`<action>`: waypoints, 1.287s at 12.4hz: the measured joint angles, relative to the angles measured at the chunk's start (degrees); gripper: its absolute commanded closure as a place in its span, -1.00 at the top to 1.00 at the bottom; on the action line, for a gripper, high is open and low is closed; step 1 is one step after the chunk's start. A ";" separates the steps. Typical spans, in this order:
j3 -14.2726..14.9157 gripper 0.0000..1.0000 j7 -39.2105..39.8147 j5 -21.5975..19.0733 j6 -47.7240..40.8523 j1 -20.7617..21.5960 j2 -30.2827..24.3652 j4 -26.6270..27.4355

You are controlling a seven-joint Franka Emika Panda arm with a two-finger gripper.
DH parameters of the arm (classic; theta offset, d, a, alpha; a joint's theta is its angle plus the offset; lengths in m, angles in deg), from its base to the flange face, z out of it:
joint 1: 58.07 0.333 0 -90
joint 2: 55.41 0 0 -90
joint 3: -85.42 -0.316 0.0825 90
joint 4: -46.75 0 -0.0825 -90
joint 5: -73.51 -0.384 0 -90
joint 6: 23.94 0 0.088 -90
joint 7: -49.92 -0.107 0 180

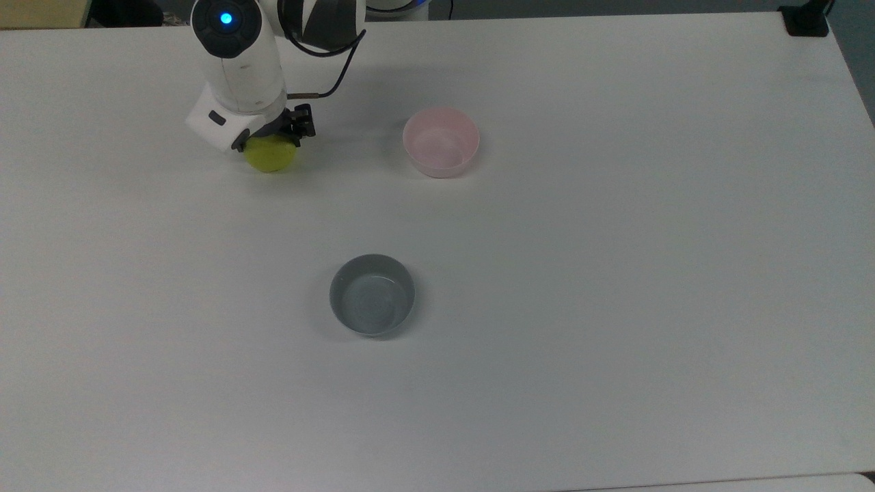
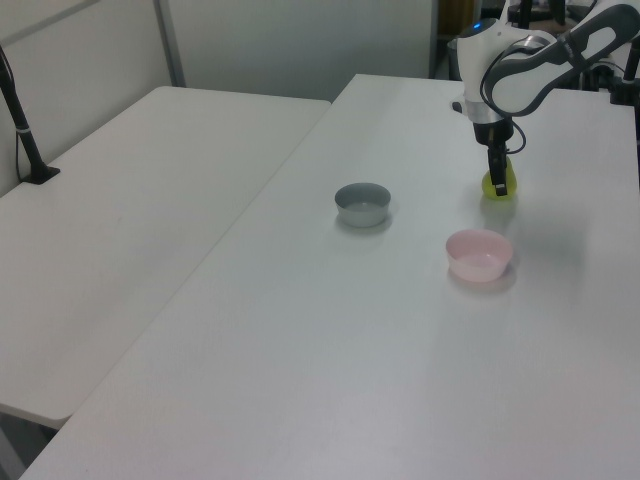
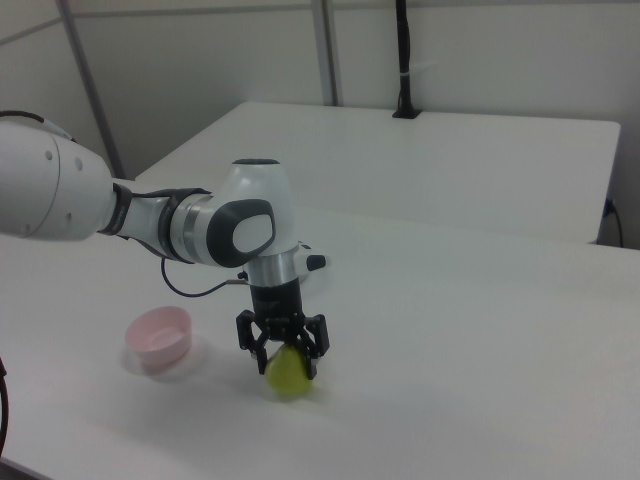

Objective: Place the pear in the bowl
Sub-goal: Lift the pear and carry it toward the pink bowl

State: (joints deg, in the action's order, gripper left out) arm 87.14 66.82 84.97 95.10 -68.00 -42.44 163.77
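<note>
The yellow-green pear (image 1: pixel 271 157) rests on the white table (image 1: pixel 615 273), near the top view's upper left. My gripper (image 1: pixel 272 141) has come down over it, and in the right view its black fingers (image 3: pixel 312 358) stand on either side of the pear (image 3: pixel 288 378), closed against its flanks. The arm hides the pear's stem and top. The pale pink bowl (image 1: pixel 441 141) stands empty to the pear's right in the top view, about two bowl widths away. In the left view the gripper (image 2: pixel 499 183) covers part of the pear (image 2: pixel 503 192), with the pink bowl (image 2: pixel 479 254) nearer the camera.
A grey bowl (image 1: pixel 372 294) stands empty near the table's middle, in front of the other things in the top view. A second white table (image 2: pixel 130 200) adjoins on the left view's left. A black clamp post (image 1: pixel 805 19) sits at the top view's upper right corner.
</note>
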 measured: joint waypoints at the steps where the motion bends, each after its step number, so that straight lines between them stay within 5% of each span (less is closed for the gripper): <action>1: 0.00 -0.20 0.00 0.00 0.00 0.00 -0.01 -0.02; 4: -0.03 -0.20 0.00 0.00 -2.43 0.00 -0.11 -1.91; 12: -1.62 -0.20 0.00 -1.30 -18.54 0.53 -2.62 -18.72; 16: -2.22 -0.20 -2.32 -2.39 -19.94 5.32 -5.20 -20.73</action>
State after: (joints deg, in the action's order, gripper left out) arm 84.92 64.51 82.58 75.16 -62.68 -47.64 143.04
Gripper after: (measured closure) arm 0.123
